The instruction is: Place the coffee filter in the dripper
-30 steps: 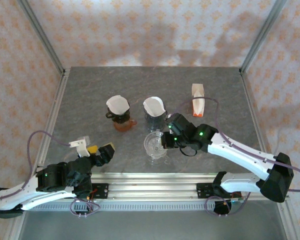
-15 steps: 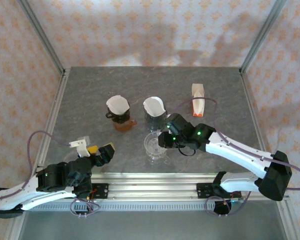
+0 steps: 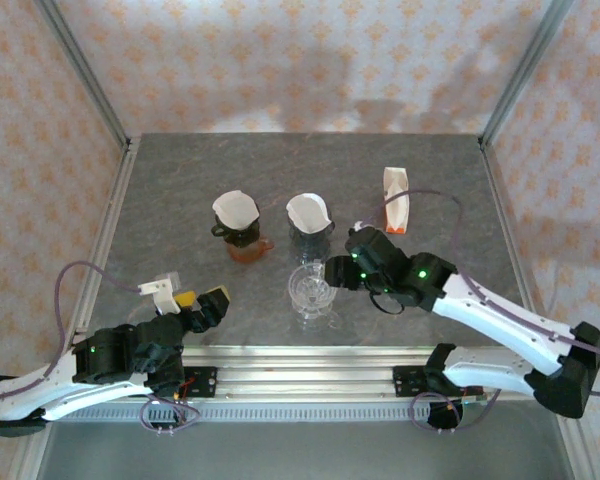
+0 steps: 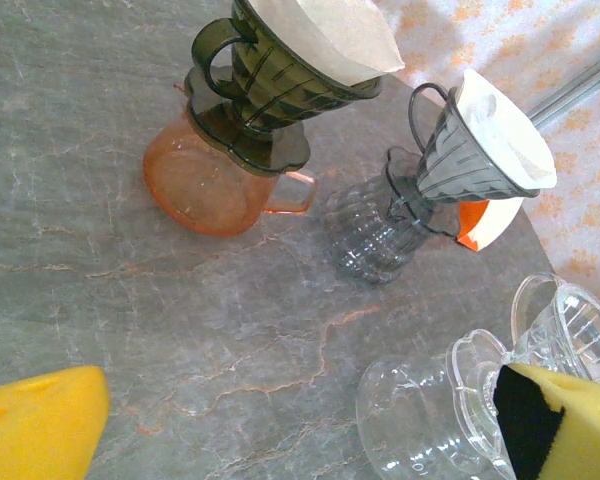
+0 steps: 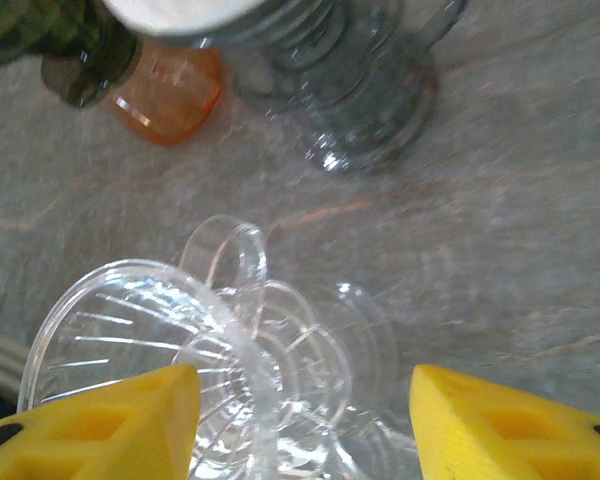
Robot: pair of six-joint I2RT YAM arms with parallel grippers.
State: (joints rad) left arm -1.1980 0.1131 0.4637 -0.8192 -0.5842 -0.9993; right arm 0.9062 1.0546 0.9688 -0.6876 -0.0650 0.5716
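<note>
At the lower left of the top view, the left gripper (image 3: 202,300) hovers well above the grey table (image 3: 170,180). Its yellow fingers (image 4: 40,418) are spread wide with nothing between them.

Just beyond, near the middle of the frame, stands the clear dripper (image 3: 310,289). It sits upright on a clear glass server (image 4: 410,425), and its ribbed cone is empty. The right gripper (image 5: 300,410) reaches it from the right. Its yellow fingertips (image 5: 480,425) stand apart up by the dripper's rim, the jaws parted and not clamped. In the wrist view the left tip sits against the rim and the right tip is clear of the glass.

Further back are two more sets, side by side. On the left a dark green dripper (image 3: 236,228) rests on an orange server (image 3: 250,250) and holds a white paper cone. On the right a grey dripper (image 3: 308,222) rests on a ribbed grey server (image 4: 372,238), also lined with white paper.

Farthest, at the upper right of the table, lies the coffee filter (image 3: 395,198). It is a flat white piece with an orange end, well apart from the clear dripper. Whether it is one sheet or a pack cannot be told.
</note>
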